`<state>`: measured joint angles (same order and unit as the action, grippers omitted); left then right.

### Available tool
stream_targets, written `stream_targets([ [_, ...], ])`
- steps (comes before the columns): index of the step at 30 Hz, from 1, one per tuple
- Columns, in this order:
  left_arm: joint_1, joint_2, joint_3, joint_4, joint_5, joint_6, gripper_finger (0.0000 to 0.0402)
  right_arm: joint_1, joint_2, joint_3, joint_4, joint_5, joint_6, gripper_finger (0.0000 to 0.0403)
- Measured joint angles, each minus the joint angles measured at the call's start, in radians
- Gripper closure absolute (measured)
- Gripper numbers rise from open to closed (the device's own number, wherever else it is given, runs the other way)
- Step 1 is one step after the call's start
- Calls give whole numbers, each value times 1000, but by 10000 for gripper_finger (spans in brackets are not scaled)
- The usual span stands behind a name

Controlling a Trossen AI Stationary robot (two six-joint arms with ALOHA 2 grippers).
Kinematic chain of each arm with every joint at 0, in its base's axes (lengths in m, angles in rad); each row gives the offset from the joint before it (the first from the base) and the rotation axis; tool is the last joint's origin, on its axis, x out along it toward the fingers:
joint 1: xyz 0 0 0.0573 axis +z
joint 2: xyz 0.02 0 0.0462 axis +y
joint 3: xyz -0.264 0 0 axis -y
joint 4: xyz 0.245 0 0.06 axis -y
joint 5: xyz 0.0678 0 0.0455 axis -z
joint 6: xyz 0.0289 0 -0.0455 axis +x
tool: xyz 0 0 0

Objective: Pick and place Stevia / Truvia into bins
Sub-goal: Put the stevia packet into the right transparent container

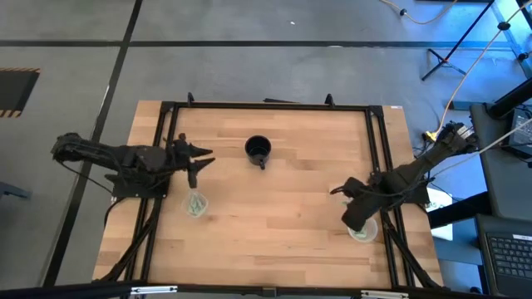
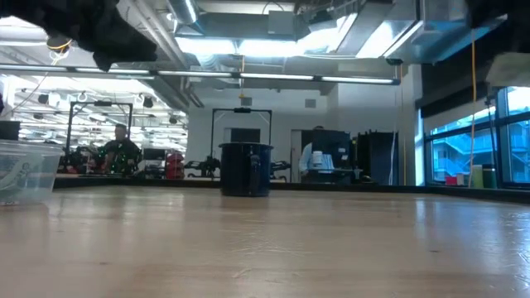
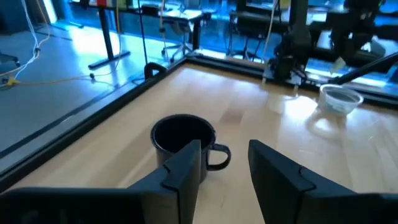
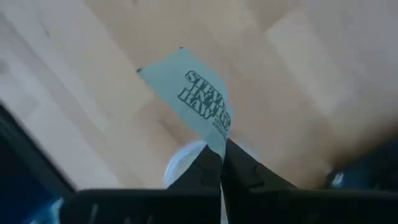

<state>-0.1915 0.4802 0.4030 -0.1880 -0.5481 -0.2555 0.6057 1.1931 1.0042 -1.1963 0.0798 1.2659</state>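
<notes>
While the right end effector (image 4: 221, 155) pinches one pale green paper Stevia sachet (image 4: 186, 93) by its corner above the clear round plastic cup (image 1: 363, 232) near the worktop's (image 1: 274, 224) right edge, the drop looks imminent. Its twin cup (image 1: 196, 204) near the left edge already holds sachets. Beside it, the left end effector (image 3: 224, 165) hangs released, facing the black handled mug (image 3: 185, 139). No loose sachets show.

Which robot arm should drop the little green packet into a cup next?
The right arm, I think. Its right gripper is already shut on a Stevia sachet and sits by the clear cup near the table's right edge. The left gripper is open, holds nothing, and faces the black mug.
</notes>
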Motion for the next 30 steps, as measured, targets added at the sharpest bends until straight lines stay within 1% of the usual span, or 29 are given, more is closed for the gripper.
stream_targets([
  [6,55,-163,-87,5,50,33,272,76,20,-74,-34,-133,204,403],
  [10,86,-239,-128,6,69,30,272,131,24,-125,9,-224,285,403],
  [13,104,-271,-161,4,105,25,272,171,24,-130,46,-231,324,403],
  [17,123,-295,-211,5,106,7,272,213,24,-131,88,-225,370,403],
  [20,138,-310,-253,9,105,-3,272,236,27,-131,87,-221,414,403],
  [27,172,-329,-314,45,108,-14,272,257,53,-132,109,-196,485,403],
  [30,181,-328,-329,43,113,-12,272,256,80,-132,113,-195,487,403],
])
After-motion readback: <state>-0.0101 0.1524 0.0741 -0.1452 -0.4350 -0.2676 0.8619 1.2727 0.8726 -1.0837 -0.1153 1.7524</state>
